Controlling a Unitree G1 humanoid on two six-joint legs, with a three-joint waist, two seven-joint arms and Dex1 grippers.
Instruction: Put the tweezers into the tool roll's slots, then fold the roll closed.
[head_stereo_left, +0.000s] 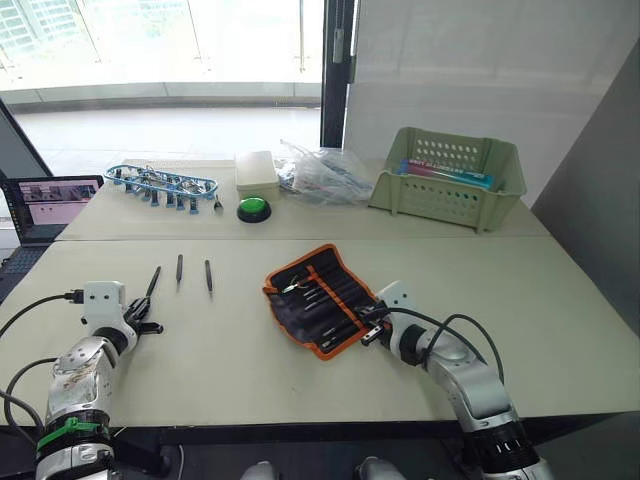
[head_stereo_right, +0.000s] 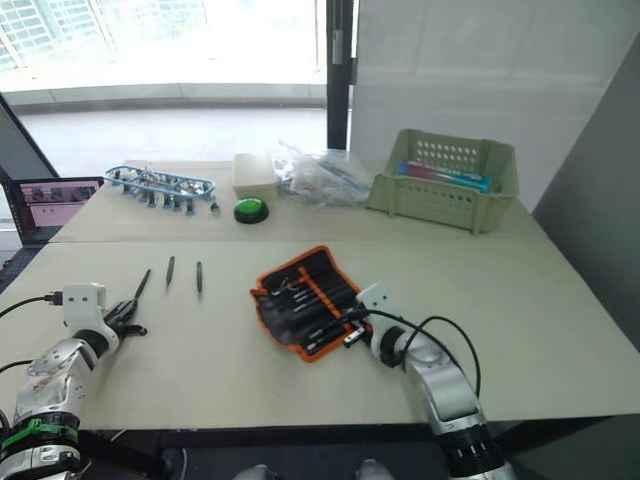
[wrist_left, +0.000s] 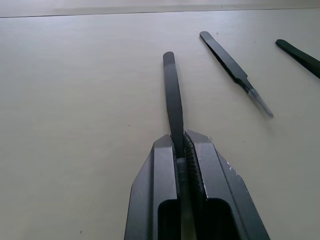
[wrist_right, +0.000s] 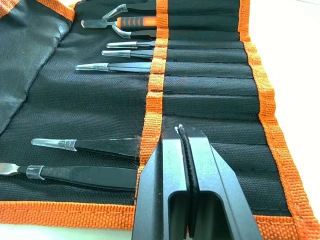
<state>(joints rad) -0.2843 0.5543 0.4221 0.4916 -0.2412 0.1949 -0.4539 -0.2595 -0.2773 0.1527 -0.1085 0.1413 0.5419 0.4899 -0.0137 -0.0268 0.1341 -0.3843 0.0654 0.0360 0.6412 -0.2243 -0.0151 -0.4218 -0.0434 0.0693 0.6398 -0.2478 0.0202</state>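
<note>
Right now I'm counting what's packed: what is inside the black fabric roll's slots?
Several slim tools sit in the black, orange-edged fabric tool roll, clear-capped tips poking out, including one orange-handled tool. Their bodies are hidden inside the slots. The shut right claw rests over the lower slots.

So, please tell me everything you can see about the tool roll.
The tool roll lies unrolled and flat on the table, black fabric edged in bright orange, with a row of narrow stitched slots. Several slots hold tweezers, their tips capped in clear sleeves; middle slots look empty. The right tool, shut, rests over its near edge.
</note>
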